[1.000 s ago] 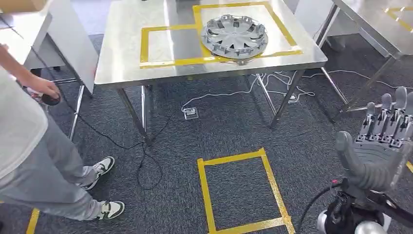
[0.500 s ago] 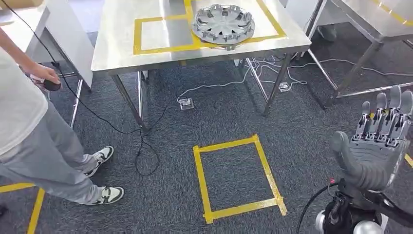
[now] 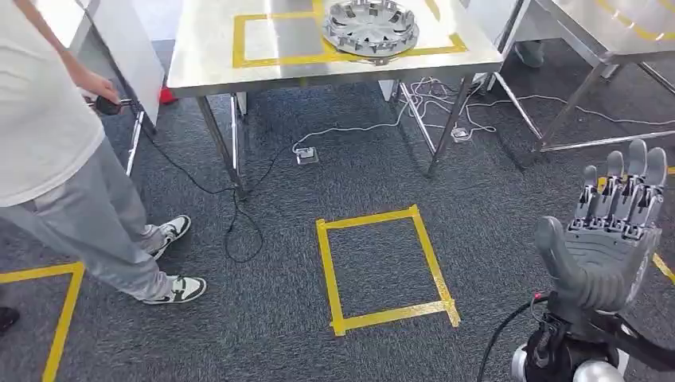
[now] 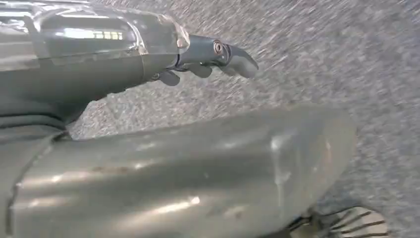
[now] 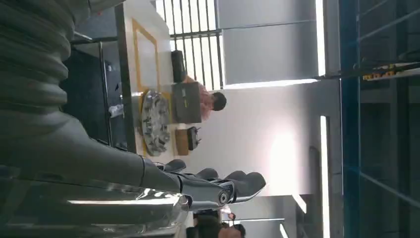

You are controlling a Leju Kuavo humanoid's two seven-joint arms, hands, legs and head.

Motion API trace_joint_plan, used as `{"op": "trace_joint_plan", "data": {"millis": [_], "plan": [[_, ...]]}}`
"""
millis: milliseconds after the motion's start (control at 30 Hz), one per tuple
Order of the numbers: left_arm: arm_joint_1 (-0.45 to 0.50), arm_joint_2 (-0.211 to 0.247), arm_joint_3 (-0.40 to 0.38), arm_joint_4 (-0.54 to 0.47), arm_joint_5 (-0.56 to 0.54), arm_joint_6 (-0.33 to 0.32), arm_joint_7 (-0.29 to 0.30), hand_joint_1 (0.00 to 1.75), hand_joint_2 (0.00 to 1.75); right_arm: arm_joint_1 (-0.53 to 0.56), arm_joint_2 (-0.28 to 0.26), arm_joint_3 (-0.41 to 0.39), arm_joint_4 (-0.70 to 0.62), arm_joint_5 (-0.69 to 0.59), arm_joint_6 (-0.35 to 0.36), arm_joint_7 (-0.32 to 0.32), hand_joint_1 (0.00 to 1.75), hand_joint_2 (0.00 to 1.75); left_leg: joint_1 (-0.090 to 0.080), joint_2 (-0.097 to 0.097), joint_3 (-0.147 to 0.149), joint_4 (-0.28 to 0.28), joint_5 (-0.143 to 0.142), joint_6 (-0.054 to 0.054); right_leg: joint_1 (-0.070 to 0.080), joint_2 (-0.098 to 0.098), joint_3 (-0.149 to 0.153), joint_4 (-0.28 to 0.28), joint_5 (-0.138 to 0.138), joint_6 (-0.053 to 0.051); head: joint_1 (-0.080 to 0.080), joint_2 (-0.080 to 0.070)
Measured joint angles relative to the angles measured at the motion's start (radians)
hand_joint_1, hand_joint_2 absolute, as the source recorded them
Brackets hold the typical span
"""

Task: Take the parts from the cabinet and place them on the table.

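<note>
1. This is a robot test lab or workshop set up indoors.
2. Steel tables with a bare metal tabletop (image 3: 199, 68) stand on dark grey carpet floor (image 3: 382, 167).
3. Yellow tape squares (image 3: 386, 269) mark zones on the floor and on the tabletop.
4. Loose cables (image 3: 358, 127) run across the floor under the table.
5. A person (image 3: 56, 143) stands at the left beside the tabletop's corner.

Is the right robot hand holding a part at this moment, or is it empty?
Empty. The right robot hand is raised with fingers straight and apart, nothing in its palm; the wheel cover lies on the table.
</note>
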Motion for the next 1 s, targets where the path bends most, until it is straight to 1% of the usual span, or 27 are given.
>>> {"op": "trace_joint_plan", "data": {"millis": [33, 67, 100, 133, 167, 200, 233, 300, 333, 367, 400, 433, 467, 500, 533, 567, 600, 633, 667, 700, 733, 767, 800, 900, 933, 967, 1000], "plan": [[0.000, -0.001, 0.000, 0.000, 0.000, 0.000, 0.000, 0.00, 0.00, 0.000, 0.000, 0.002, 0.000, 0.000, 0.000, 0.000, 0.00, 0.00, -0.003, 0.000, -0.014, 0.001, 0.013, 0.002, 0.000, 0.001, -0.009, 0.075, -0.066, 0.003, 0.003, 0.000], [0.000, -0.002, 0.000, 0.000, 0.000, 0.000, 0.000, 0.00, 0.00, 0.000, -0.001, 0.004, 0.000, 0.000, -0.001, 0.000, 0.00, 0.00, -0.005, 0.000, -0.029, 0.001, 0.026, 0.004, 0.000, 0.002, -0.015, 0.147, -0.108, 0.005, 0.005, 0.000], [0.000, -0.002, 0.000, 0.000, 0.000, 0.000, 0.000, 0.00, 0.00, 0.000, -0.002, 0.006, 0.000, 0.000, -0.001, 0.000, 0.00, 0.00, -0.008, 0.000, -0.043, 0.002, 0.037, 0.005, 0.000, 0.002, -0.016, 0.207, -0.118, 0.005, 0.006, 0.000], [0.000, -0.002, 0.000, 0.000, 0.001, 0.000, -0.002, 0.00, 0.00, 0.000, -0.001, 0.008, 0.000, 0.004, -0.004, 0.005, 0.00, 0.00, -0.010, 0.001, -0.064, 0.005, 0.050, 0.005, 0.000, 0.002, -0.012, 0.246, -0.085, 0.004, 0.008, 0.000], [0.000, -0.002, 0.000, 0.000, 0.006, 0.000, -0.009, 0.00, 0.00, -0.004, -0.003, 0.009, 0.001, 0.022, -0.020, 0.036, 0.00, 1.75, -0.012, 0.003, -0.087, 0.010, 0.063, 0.003, 0.001, 0.002, 0.002, 0.246, -0.022, 0.001, 0.009, 0.000], [0.001, -0.002, 0.000, 0.000, 0.008, 0.000, -0.016, 0.00, 0.00, -0.012, -0.008, 0.010, 0.003, 0.045, -0.033, 0.069, 0.00, 1.75, -0.014, 0.005, -0.106, 0.015, 0.073, 0.001, 0.002, 0.003, 0.031, 0.212, 0.024, -0.004, 0.010, 0.000], [0.001, -0.003, 0.000, 0.000, 0.009, 0.000, -0.019, 0.00, 0.00, -0.021, -0.015, 0.010, 0.006, 0.071, -0.044, 0.101, 0.00, 1.75, -0.015, 0.007, -0.122, 0.019, 0.083, 0.000, 0.004, 0.004, 0.081, 0.143, 0.040, -0.011, 0.011, 0.000], [0.001, -0.007, 0.000, 0.000, 0.010, 0.000, -0.026, 0.00, 0.00, -0.037, -0.029, 0.013, 0.008, 0.129, -0.060, 0.148, 0.00, 1.75, -0.022, 0.010, -0.134, 0.026, 0.093, -0.006, 0.013, 0.004, 0.228, -0.063, -0.017, -0.027, 0.016, 0.000], [0.000, -0.008, 0.000, 0.000, 0.011, 0.000, -0.028, 0.00, 0.00, -0.047, -0.035, 0.015, 0.010, 0.153, -0.062, 0.160, 0.00, 1.75, -0.022, 0.014, -0.137, 0.029, 0.103, -0.010, 0.013, 0.004, 0.253, -0.116, -0.043, -0.033, 0.014, 0.000], [0.000, -0.008, 0.000, 0.000, 0.011, -0.001, -0.029, 0.00, 0.00, -0.052, -0.037, 0.017, 0.012, 0.163, -0.063, 0.169, 0.00, 1.75, -0.020, 0.018, -0.143, 0.029, 0.110, -0.015, 0.016, 0.004, 0.249, -0.117, -0.042, -0.034, 0.010, 0.000], [0.001, -0.009, 0.000, 0.000, 0.012, -0.002, -0.029, 0.00, 0.00, -0.054, -0.041, 0.019, 0.014, 0.169, -0.063, 0.173, 0.00, 1.75, -0.020, 0.020, -0.147, 0.029, 0.117, -0.019, 0.017, 0.004, 0.246, -0.122, -0.042, -0.035, 0.013, 0.000], [0.002, -0.009, 0.000, 0.000, 0.012, -0.002, -0.029, 0.00, 0.00, -0.054, -0.043, 0.022, 0.016, 0.172, -0.063, 0.177, 0.00, 1.75, -0.027, 0.021, -0.154, 0.033, 0.121, -0.023, 0.007, 0.001, 0.240, -0.138, -0.033, -0.040, 0.013, 0.000], [0.003, -0.009, 0.000, 0.000, 0.013, -0.002, -0.030, 0.00, 0.00, -0.055, -0.044, 0.024, 0.018, 0.173, -0.063, 0.180, 0.00, 1.75, -0.022, 0.015, -0.167, 0.050, 0.089, -0.033, 0.005, -0.002, 0.233, -0.139, -0.024, -0.045, 0.006, 0.000], [0.003, -0.009, 0.000, 0.000, 0.013, -0.002, -0.030, 0.00, 0.00, -0.055, -0.045, 0.026, 0.018, 0.174, -0.063, 0.180, 0.00, 1.75, -0.016, 0.010, -0.184, 0.095, 0.041, -0.038, 0.005, -0.002, 0.225, -0.138, -0.018, -0.051, -0.004, 0.000], [0.003, -0.008, 0.000, 0.000, 0.013, -0.002, -0.030, 0.00, 0.00, -0.055, -0.046, 0.028, 0.021, 0.176, -0.063, 0.180, 0.00, 1.75, -0.008, 0.006, -0.210, 0.170, -0.014, -0.046, 0.007, -0.002, 0.215, -0.135, -0.012, -0.052, -0.010, 0.000], [0.003, -0.008, 0.000, 0.000, 0.013, -0.002, -0.030, 0.00, 0.00, -0.055, -0.046, 0.030, 0.023, 0.177, -0.063, 0.180, 0.00, 1.75, -0.004, 0.004, -0.238, 0.254, -0.058, -0.051, 0.008, -0.003, 0.206, -0.133, -0.006, -0.052, -0.011, 0.000], [0.004, -0.008, 0.000, 0.000, 0.013, -0.002, -0.030, 0.00, 0.00, -0.055, -0.046, 0.032, 0.025, 0.178, -0.063, 0.181, 0.00, 1.75, 0.000, 0.004, -0.258, 0.321, -0.077, -0.056, 0.008, -0.004, 0.196, -0.130, -0.001, -0.051, -0.012, 0.000], [0.005, -0.008, 0.000, 0.000, 0.013, -0.003, -0.030, 0.00, 0.00, -0.055, -0.046, 0.034, 0.026, 0.178, -0.063, 0.182, 0.00, 1.75, 0.002, 0.004, -0.260, 0.345, -0.067, -0.059, 0.008, -0.005, 0.187, -0.125, 0.003, -0.050, -0.012, 0.000], [0.005, -0.008, 0.000, 0.000, 0.013, -0.003, -0.030, 0.00, 0.00, -0.055, -0.046, 0.035, 0.026, 0.179, -0.063, 0.182, 0.00, 1.75, 0.004, 0.004, -0.237, 0.322, -0.039, -0.060, 0.008, -0.006, 0.179, -0.119, 0.005, -0.048, -0.014, 0.000], [0.005, -0.008, 0.000, 0.000, 0.013, -0.003, -0.030, 0.00, 0.00, -0.055, -0.046, 0.037, 0.026, 0.179, -0.063, 0.182, 0.00, 1.75, 0.004, 0.004, -0.191, 0.254, -0.005, -0.059, 0.008, -0.006, 0.172, -0.113, 0.006, -0.047, -0.014, 0.000], [0.005, -0.008, 0.000, 0.000, 0.013, -0.002, -0.030, 0.00, 0.00, -0.056, -0.046, 0.038, 0.026, 0.189, -0.063, 0.188, 0.00, 1.75, 0.004, 0.005, -0.129, 0.157, 0.030, -0.056, 0.008, -0.006, 0.169, -0.106, 0.006, -0.046, -0.015, 0.000], [0.005, -0.008, 0.000, 0.000, 0.014, -0.002, -0.030, 0.00, 0.00, -0.056, -0.046, 0.038, 0.026, 0.213, -0.063, 0.200, 0.00, 1.75, 0.003, 0.004, -0.078, 0.075, 0.045, -0.048, 0.008, -0.007, 0.167, -0.102, 0.005, -0.045, -0.015, 0.000], [0.004, -0.006, 0.000, 0.000, 0.014, -0.002, -0.030, 0.00, 0.00, -0.055, -0.045, 0.038, 0.026, 0.246, -0.064, 0.213, 0.00, 0.00, 0.000, 0.004, -0.050, 0.040, 0.024, -0.038, 0.012, -0.008, 0.161, -0.099, 0.007, -0.039, -0.015, 0.000], [0.005, -0.006, 0.000, 0.000, 0.016, -0.002, -0.031, 0.00, 0.00, -0.058, -0.045, 0.037, 0.025, 0.323, -0.064, 0.247, 0.00, 0.00, -0.002, 0.006, -0.064, 0.033, 0.030, -0.030, 0.010, -0.008, 0.155, -0.098, 0.018, -0.023, -0.014, 0.000], [0.005, -0.006, 0.000, 0.000, 0.016, -0.002, -0.034, 0.00, 0.00, -0.059, -0.044, 0.034, 0.024, 0.329, -0.064, 0.251, 0.00, 0.00, 0.003, 0.006, -0.065, 0.023, 0.039, -0.020, 0.014, -0.007, 0.155, -0.099, 0.020, -0.016, -0.015, 0.000], [0.004, -0.007, 0.000, 0.000, 0.016, -0.002, -0.035, 0.00, 0.00, -0.058, -0.043, 0.034, 0.024, 0.328, -0.064, 0.251, 0.00, 0.00, 0.008, 0.008, -0.064, 0.016, 0.047, -0.012, 0.011, -0.002, 0.150, -0.088, 0.003, -0.013, -0.015, 0.000], [0.004, -0.007, 0.000, 0.000, 0.017, -0.001, -0.035, 0.00, 0.00, -0.059, -0.042, 0.034, 0.024, 0.333, -0.065, 0.252, 0.00, 0.00, 0.009, 0.007, -0.069, 0.015, 0.050, -0.007, 0.011, 0.002, 0.132, -0.047, -0.033, -0.007, -0.005, 0.000]]}}
